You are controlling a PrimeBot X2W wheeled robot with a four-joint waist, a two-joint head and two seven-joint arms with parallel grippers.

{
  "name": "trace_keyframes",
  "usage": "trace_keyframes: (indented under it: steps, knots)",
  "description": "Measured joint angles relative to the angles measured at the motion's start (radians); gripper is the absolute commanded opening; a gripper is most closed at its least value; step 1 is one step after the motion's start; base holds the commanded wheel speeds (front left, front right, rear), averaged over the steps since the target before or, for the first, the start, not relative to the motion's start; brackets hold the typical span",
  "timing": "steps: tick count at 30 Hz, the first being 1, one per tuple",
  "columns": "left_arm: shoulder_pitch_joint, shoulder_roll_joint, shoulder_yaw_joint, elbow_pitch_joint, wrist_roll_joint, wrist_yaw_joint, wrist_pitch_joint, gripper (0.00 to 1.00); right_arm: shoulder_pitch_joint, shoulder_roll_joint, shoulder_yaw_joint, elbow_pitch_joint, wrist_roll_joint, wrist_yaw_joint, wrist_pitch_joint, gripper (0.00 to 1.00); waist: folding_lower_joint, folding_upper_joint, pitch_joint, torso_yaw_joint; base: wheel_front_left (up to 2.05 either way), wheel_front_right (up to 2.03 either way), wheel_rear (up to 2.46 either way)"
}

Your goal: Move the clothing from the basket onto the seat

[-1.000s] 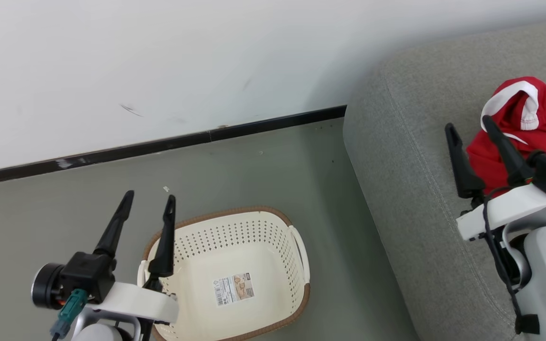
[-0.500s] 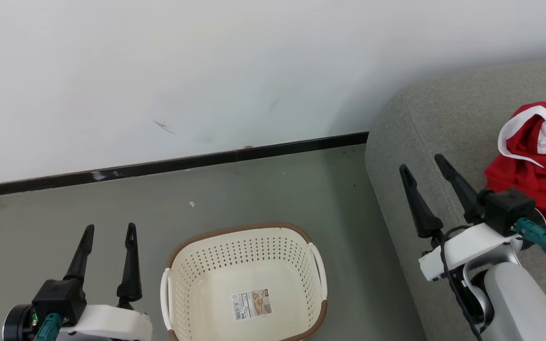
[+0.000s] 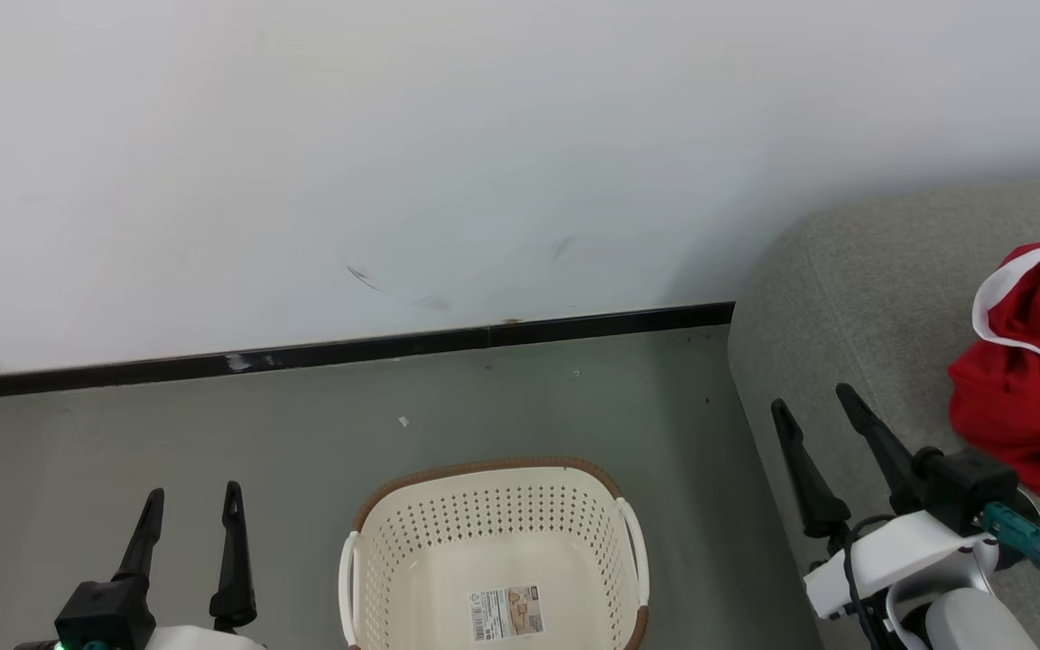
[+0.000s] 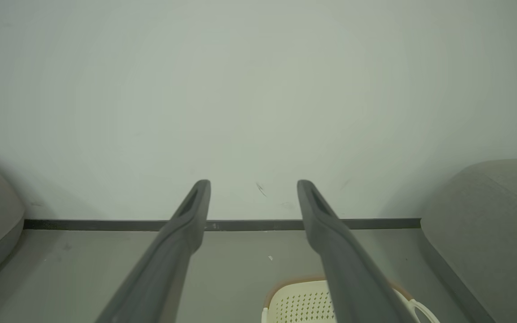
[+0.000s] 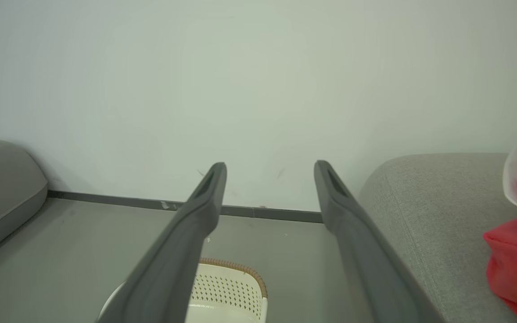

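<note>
Judging the job done: the red clothing (image 3: pixel 1021 406) lies heaped on the sofa (image 3: pixel 863 289), the basket (image 3: pixel 484 524) on the floor (image 3: pixel 213 424) shows just a label (image 3: pixel 506 614). Both pairs of jaws gape empty; back off without snagging fabric.

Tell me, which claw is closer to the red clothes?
The right gripper: it is by the sofa edge near the clothes, while the left gripper is on the basket's other side.

Left tool (image 3: pixel 193 504) and right tool (image 3: pixel 813 402), fingers spread, empty.
</note>
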Motion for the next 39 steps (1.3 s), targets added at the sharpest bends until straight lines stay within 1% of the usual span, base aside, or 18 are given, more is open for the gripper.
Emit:
trace_keyframes:
  steps: [5, 19, 31, 39]
  knots:
    - [0.006, -0.002, -0.001, 0.016, -0.005, 0.0, 0.0, 1.0, 0.047, 0.018, -0.016, -0.019, -0.001, 0.0, 0.0, 1.0, 0.0, 0.0, -0.021, 0.014, 0.0, 0.0, 0.0]
    - [0.027, -0.015, -0.009, 0.036, -0.005, -0.003, 0.0, 1.0, 0.142, 0.033, -0.012, -0.051, -0.005, 0.0, 0.0, 1.0, 0.0, 0.0, -0.064, 0.033, 0.0, 0.0, 0.0]
    - [0.047, -0.012, 0.003, 0.043, -0.005, -0.003, 0.0, 1.0, 0.167, 0.034, -0.016, -0.078, -0.018, 0.0, 0.0, 1.0, 0.0, 0.0, -0.065, 0.035, 0.0, 0.0, 0.0]
    - [0.047, -0.004, 0.005, 0.042, -0.005, -0.003, 0.0, 1.0, 0.168, 0.034, -0.015, -0.096, 0.001, 0.0, 0.0, 1.0, 0.0, 0.0, -0.056, 0.034, 0.0, 0.0, 0.0]
